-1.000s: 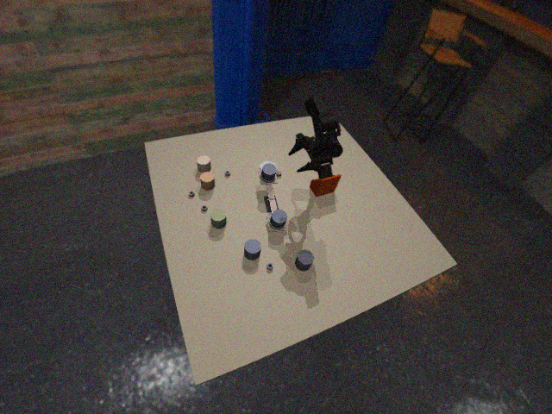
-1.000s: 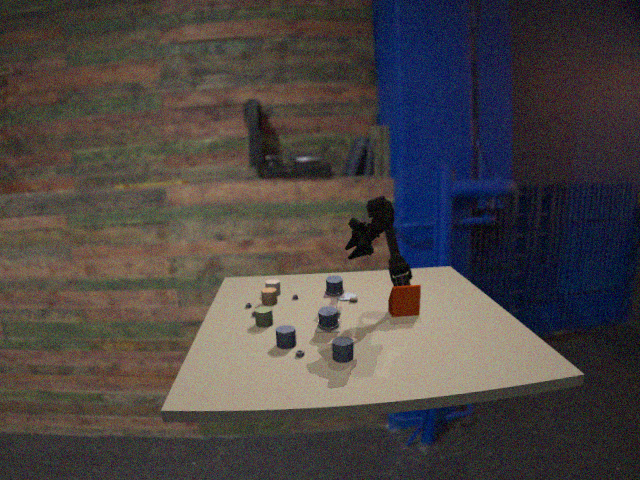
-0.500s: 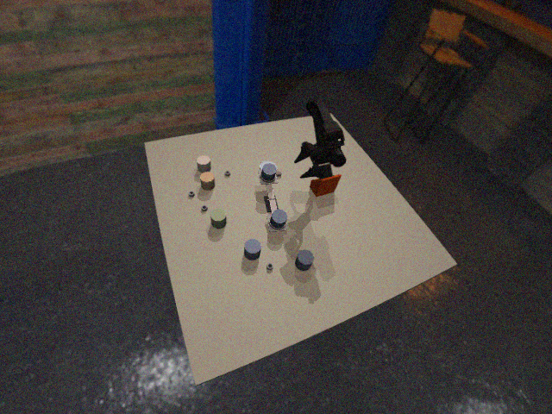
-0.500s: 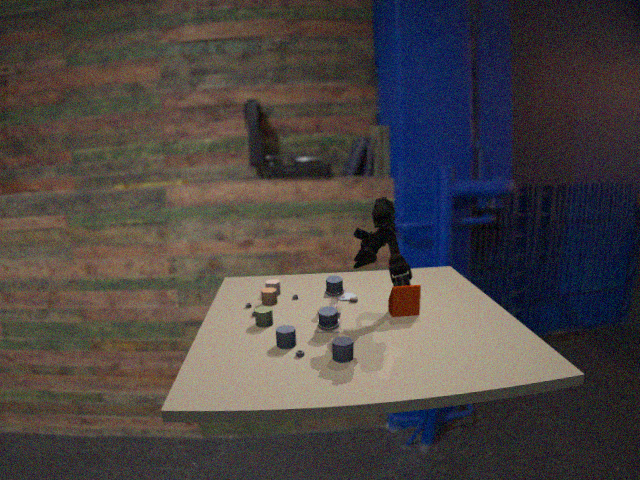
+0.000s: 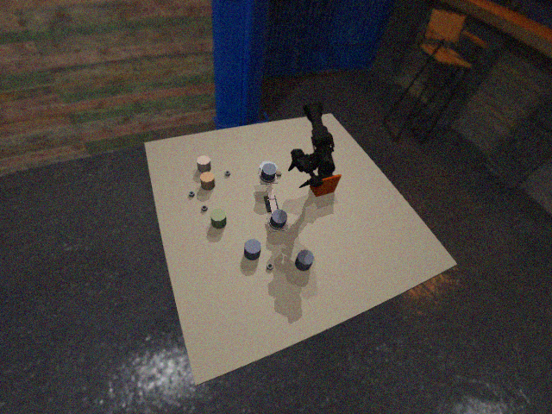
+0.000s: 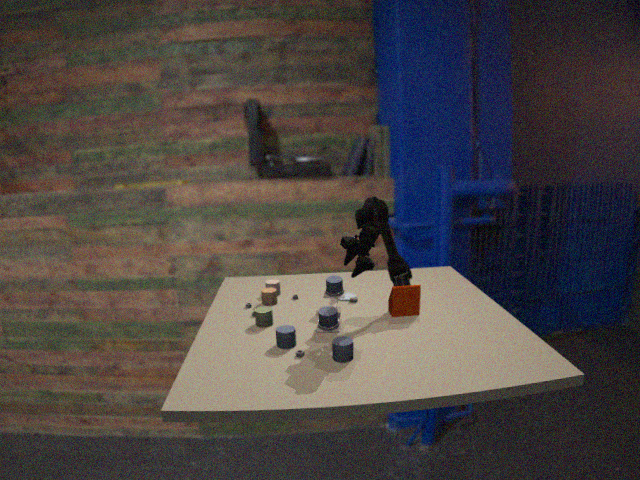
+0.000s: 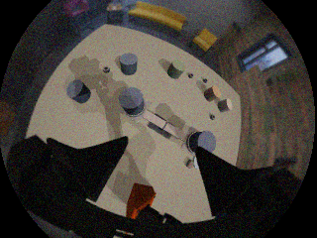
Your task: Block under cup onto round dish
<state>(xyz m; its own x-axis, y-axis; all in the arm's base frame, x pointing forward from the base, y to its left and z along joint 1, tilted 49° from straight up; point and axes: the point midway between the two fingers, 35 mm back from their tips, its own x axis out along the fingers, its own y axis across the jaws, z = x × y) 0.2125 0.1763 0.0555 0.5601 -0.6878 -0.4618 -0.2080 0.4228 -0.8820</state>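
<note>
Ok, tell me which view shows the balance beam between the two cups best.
The wrist view: the balance beam runs between the far cup and near cup. The top view shows it smaller; in the exterior view the near cup mostly hides it.

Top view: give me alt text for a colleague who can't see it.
The black arm's open, empty gripper hangs above the beige table, beside the far balance cup. The near balance cup, two more grey cups and three coloured cylinders stand farther off.

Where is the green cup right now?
In the top view the green cup stands on the left part of the table, apart from the balance, below the two tan cups and left of the grey-blue cup.
</note>
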